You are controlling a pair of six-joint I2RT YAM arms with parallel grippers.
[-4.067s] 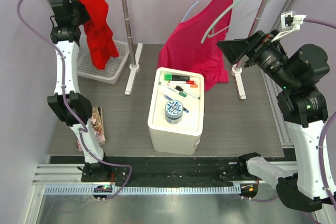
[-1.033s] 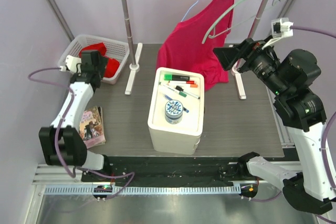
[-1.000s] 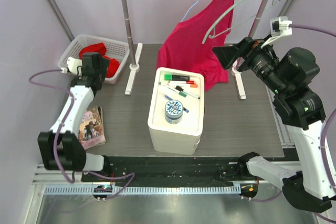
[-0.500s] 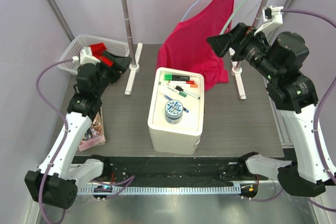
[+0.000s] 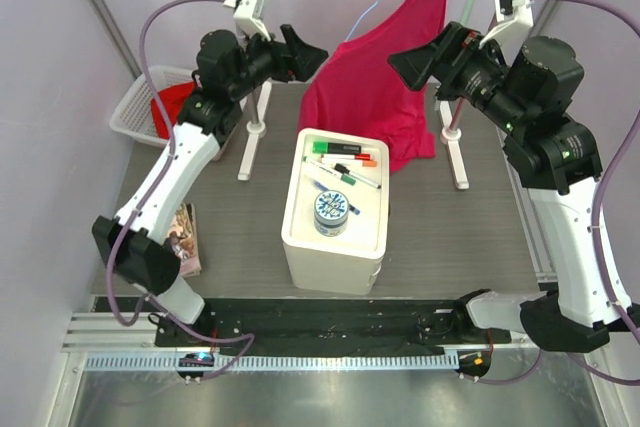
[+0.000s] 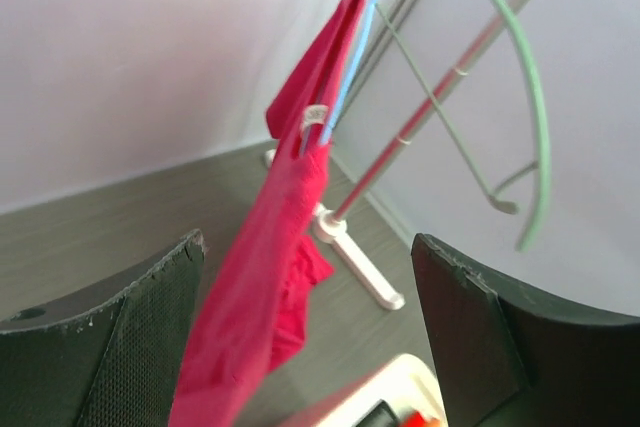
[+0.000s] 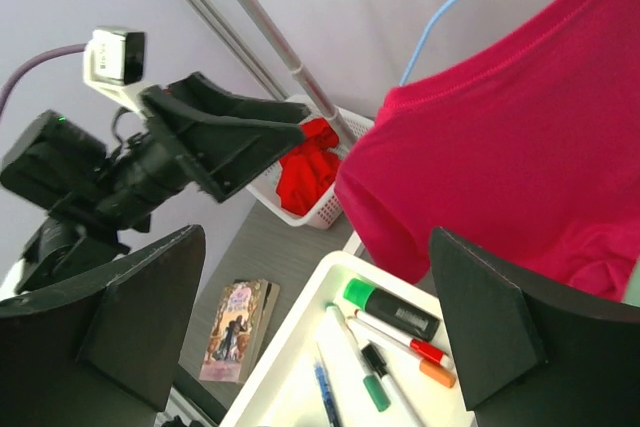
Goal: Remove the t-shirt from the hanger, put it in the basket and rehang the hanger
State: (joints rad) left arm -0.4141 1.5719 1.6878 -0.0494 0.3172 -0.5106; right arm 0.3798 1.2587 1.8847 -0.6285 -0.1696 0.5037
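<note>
Left hand (image 5: 308, 55) spread apart near pink t-shirt (image 5: 370, 97) on blue hanger (image 6: 355, 57), right hand (image 5: 408, 69) spread apart, both holding nothing

The two fingers (image 6: 120, 342) sit at 8 and 4 o'clock, spread wide, gripping nothing. Between them a red t-shirt (image 6: 285, 247) hangs edge-on from a blue hanger (image 6: 352, 67), running from 12 towards 7 o'clock. A bare green hanger (image 6: 530, 97) curves at 2 o'clock. The rack post (image 6: 440, 97) slants down to its white foot (image 6: 355, 262) on the dark bench (image 6: 130, 217).
</note>
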